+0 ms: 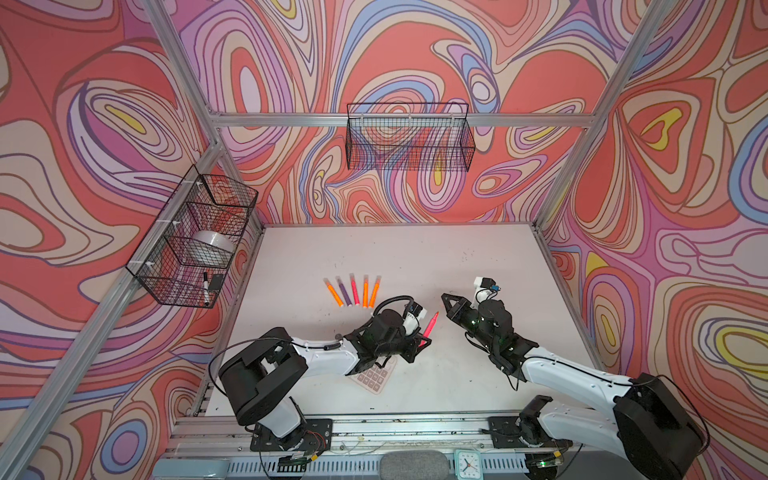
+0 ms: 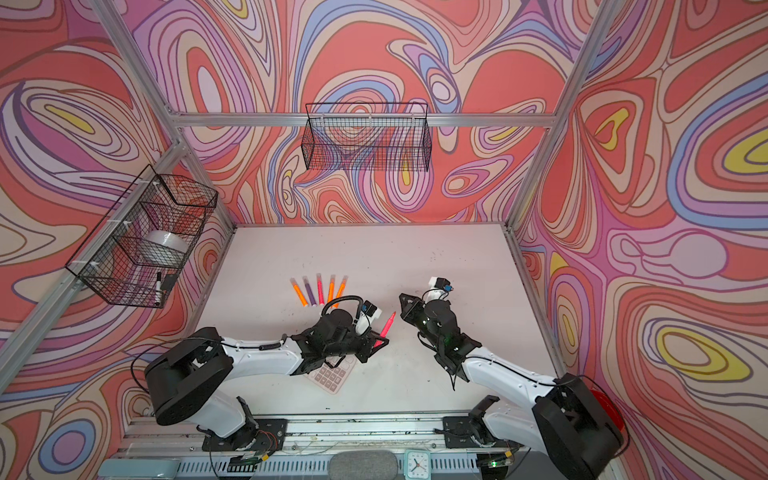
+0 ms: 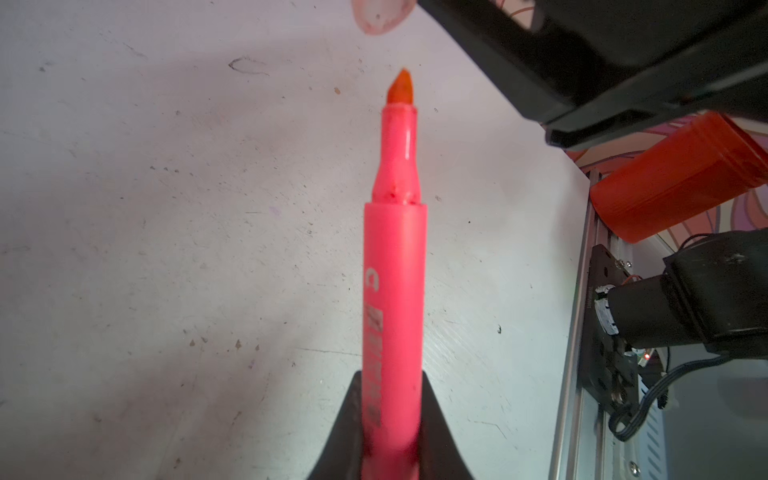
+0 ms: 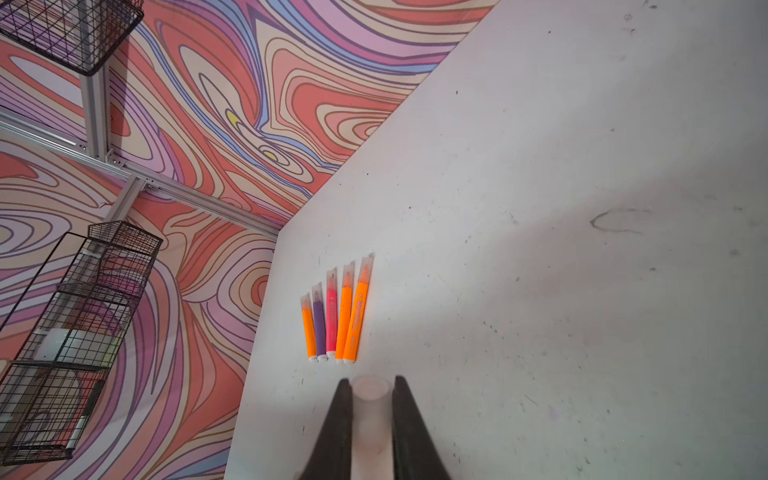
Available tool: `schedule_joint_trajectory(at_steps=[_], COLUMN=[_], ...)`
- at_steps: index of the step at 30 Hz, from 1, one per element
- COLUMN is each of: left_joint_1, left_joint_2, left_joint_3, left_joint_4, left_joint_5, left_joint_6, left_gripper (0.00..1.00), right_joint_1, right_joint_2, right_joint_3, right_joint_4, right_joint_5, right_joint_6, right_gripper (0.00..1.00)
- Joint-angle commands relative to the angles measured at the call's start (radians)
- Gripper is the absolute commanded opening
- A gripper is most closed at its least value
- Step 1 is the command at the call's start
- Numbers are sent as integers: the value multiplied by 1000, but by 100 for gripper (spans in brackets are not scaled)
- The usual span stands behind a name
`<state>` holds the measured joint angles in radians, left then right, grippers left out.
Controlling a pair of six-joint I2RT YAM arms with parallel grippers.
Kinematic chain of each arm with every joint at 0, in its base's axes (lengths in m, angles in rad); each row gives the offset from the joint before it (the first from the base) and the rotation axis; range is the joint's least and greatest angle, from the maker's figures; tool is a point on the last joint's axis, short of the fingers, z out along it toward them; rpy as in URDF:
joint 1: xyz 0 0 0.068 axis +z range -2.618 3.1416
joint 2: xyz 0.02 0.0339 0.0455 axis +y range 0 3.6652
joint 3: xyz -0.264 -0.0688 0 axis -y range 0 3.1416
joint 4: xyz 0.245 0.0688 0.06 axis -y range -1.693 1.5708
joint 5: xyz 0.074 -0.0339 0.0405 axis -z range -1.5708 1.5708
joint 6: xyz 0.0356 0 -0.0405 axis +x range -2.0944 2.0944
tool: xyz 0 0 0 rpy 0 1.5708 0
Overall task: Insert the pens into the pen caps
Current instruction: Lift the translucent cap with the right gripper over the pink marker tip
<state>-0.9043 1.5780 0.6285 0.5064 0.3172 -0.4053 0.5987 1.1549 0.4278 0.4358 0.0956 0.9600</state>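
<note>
Gripping a pink pen by its rear, the left hand aims the bare tip at the right hand, which pinches a translucent cap, mouth outward, apparently so the two can join. Five capped pens lie in a row on the table.

Swirl-patterned walls, aluminium framing, hanging black wire basket, scuffed white tabletop.

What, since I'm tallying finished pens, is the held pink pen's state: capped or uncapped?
Uncapped: the pink pen in the left fingers shows a bare tip; the right fingers hold the cap.
</note>
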Motion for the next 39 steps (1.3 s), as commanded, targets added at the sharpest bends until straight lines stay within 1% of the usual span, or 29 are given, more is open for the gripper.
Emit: schedule_joint_trajectory(at_steps=[1,9,20,39], left_joint_1=[-3,-3,-4,-3], left_joint_2=[11,23,4,-26], left_joint_3=[30,34,30,23], left_joint_4=[32,36,30,26], left_joint_5=[-2,-2,-18,-28], left_joint_6=[-16,-24,-27,-21], left_gripper=[0,0,0,0], right_joint_1=[12,23,36,44], right_joint_2=[5,-7,-29,9], right_joint_3=[29,18,-3,-11], right_joint_4=[34,36,34,38], right_joint_5=[2,-1,10,40], right_joint_6=[-1,5,8,5], right_gripper=[0,0,0,0])
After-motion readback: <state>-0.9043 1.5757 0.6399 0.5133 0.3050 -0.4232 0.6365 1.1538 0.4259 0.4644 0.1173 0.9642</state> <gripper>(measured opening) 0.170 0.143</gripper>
